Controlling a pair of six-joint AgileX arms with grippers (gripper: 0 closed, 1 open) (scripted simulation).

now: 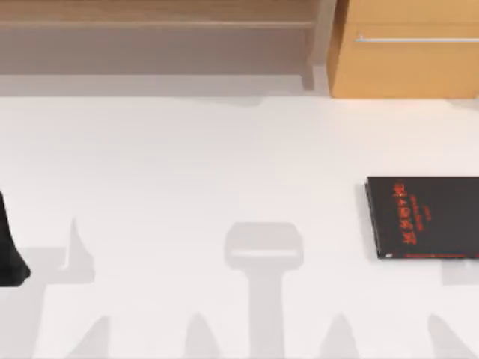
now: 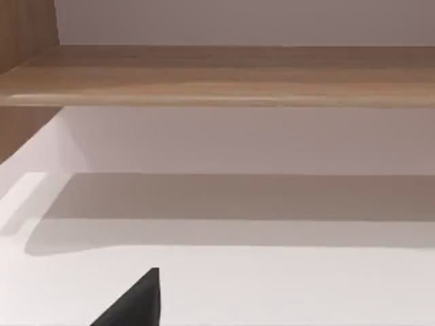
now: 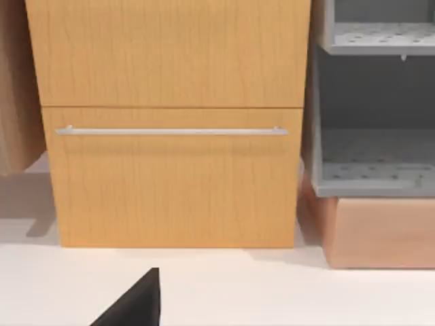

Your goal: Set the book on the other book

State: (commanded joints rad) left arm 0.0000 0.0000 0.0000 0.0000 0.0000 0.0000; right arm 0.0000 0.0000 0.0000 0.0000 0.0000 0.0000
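The other book (image 1: 425,218), thin and black with red lettering, lies flat on the white table (image 1: 224,164) at the right, running off the top view's right edge. The book is out of view. A dark part of my left arm (image 1: 9,250) shows at the table's far left edge, far from the black book. A black piece of my left gripper (image 2: 136,304) pokes into the left wrist view above bare table. A black piece of my right gripper (image 3: 136,304) likewise shows in the right wrist view, facing the cabinet.
A low wooden shelf (image 1: 157,30) runs along the back left. A wooden cabinet (image 1: 408,48) with a metal drawer handle (image 3: 170,131) stands at the back right, with a grey perforated rack (image 3: 377,102) beside it. Arm shadows fall across the table's front.
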